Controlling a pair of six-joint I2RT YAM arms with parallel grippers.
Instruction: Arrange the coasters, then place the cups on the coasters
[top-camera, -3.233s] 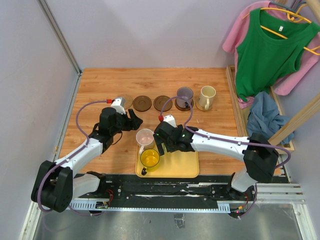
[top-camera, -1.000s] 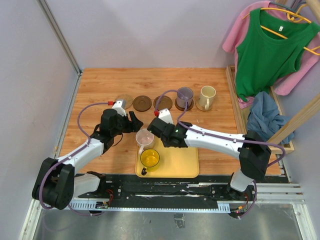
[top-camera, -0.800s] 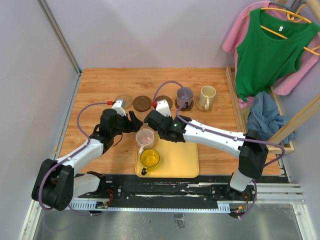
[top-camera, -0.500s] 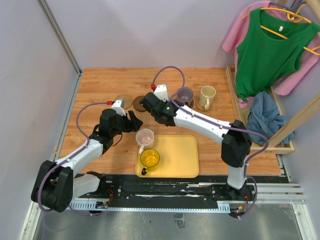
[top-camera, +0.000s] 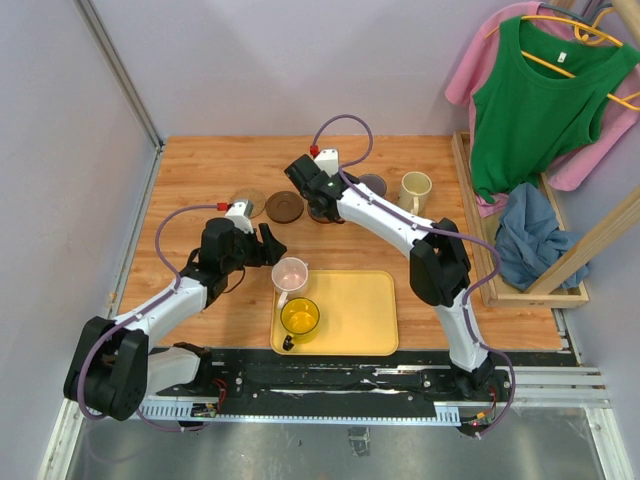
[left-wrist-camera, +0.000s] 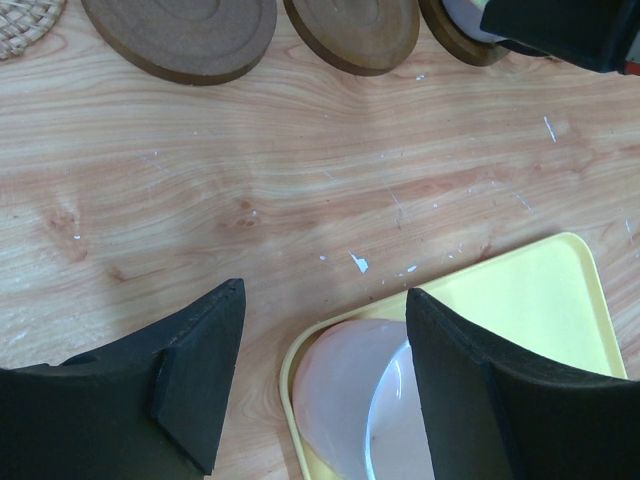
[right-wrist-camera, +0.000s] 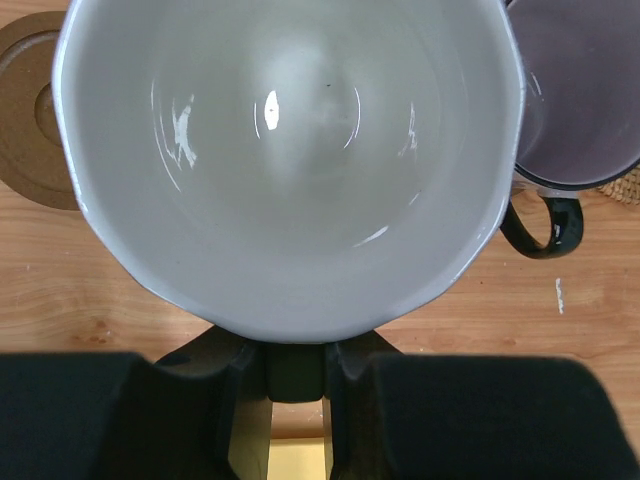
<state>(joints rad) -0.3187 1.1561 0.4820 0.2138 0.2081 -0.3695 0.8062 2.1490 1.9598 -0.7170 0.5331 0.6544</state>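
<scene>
Two grooved wooden coasters (left-wrist-camera: 180, 30); left gripper (left-wrist-camera: 322, 372) spread wide over pink cup (left-wrist-camera: 352, 412); right gripper (right-wrist-camera: 296, 372) pinches glossy white cup (right-wrist-camera: 290, 150).

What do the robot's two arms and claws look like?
Left arm and right arm: white links, black joints, a looping purple cable with a red tip at each wrist. Left claw and right claw: matte black, with broad fingers.
</scene>
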